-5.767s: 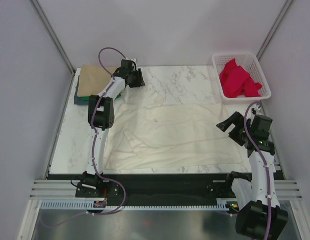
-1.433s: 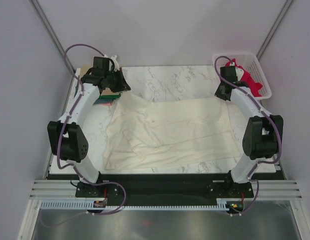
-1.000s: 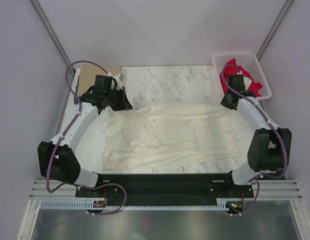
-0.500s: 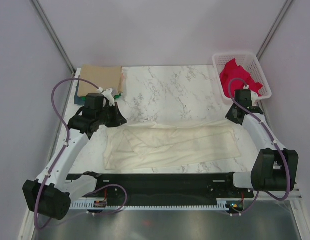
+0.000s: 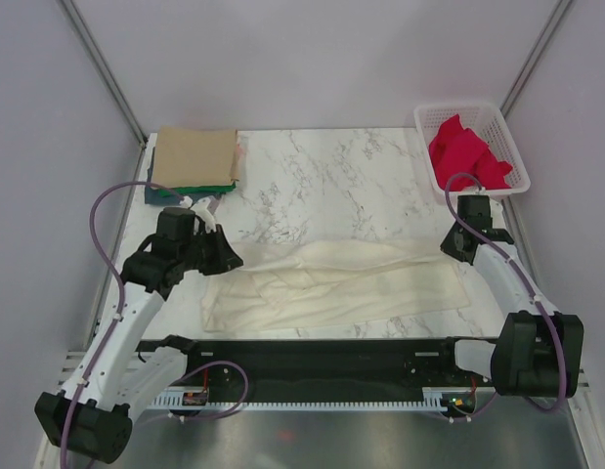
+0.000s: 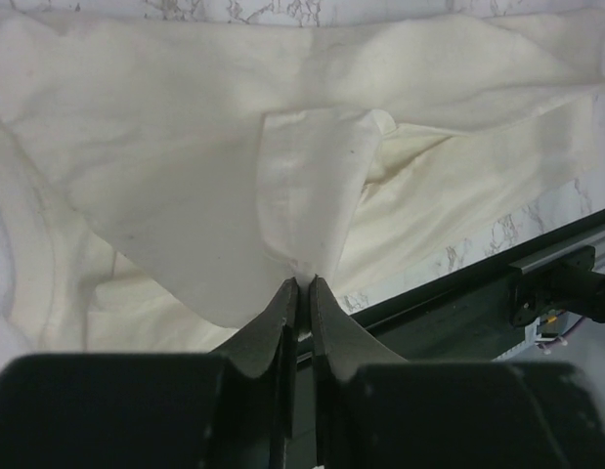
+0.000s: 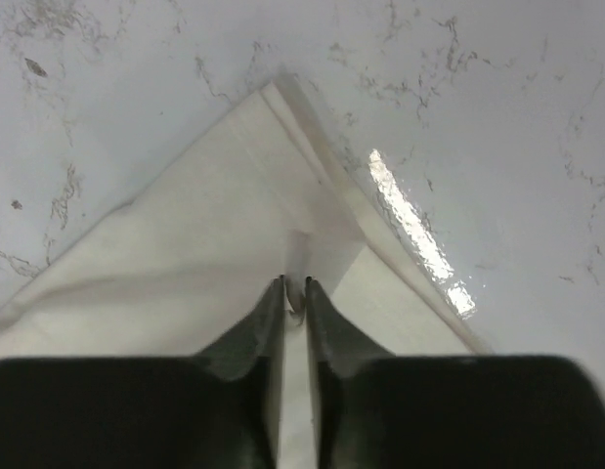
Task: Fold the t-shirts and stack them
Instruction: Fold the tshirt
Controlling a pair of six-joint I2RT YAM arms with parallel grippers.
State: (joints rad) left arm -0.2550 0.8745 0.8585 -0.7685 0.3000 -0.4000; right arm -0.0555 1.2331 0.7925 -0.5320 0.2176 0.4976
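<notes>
The cream t-shirt (image 5: 331,283) lies folded into a long band across the near half of the table. My left gripper (image 5: 229,262) is at its left end; in the left wrist view the jaws (image 6: 304,281) pinch a raised corner of the cream cloth (image 6: 185,176). At the band's right end, my right gripper (image 5: 451,249) stands low over the table. The right wrist view shows that gripper (image 7: 293,283) nearly closed on a small tuck at a corner of the t-shirt (image 7: 185,254). A stack of folded t-shirts (image 5: 193,158), tan on top and green below, sits at the far left.
A white mesh basket (image 5: 507,147) holding red cloth (image 5: 463,156) stands at the far right corner. The black rail (image 5: 331,352) runs along the near table edge, close to the folded cloth. Grey walls close in both sides.
Both grippers have pulled the shirt's far edge toward the near side, folding it over into a narrower band. Both arms have drawn back toward their bases.
</notes>
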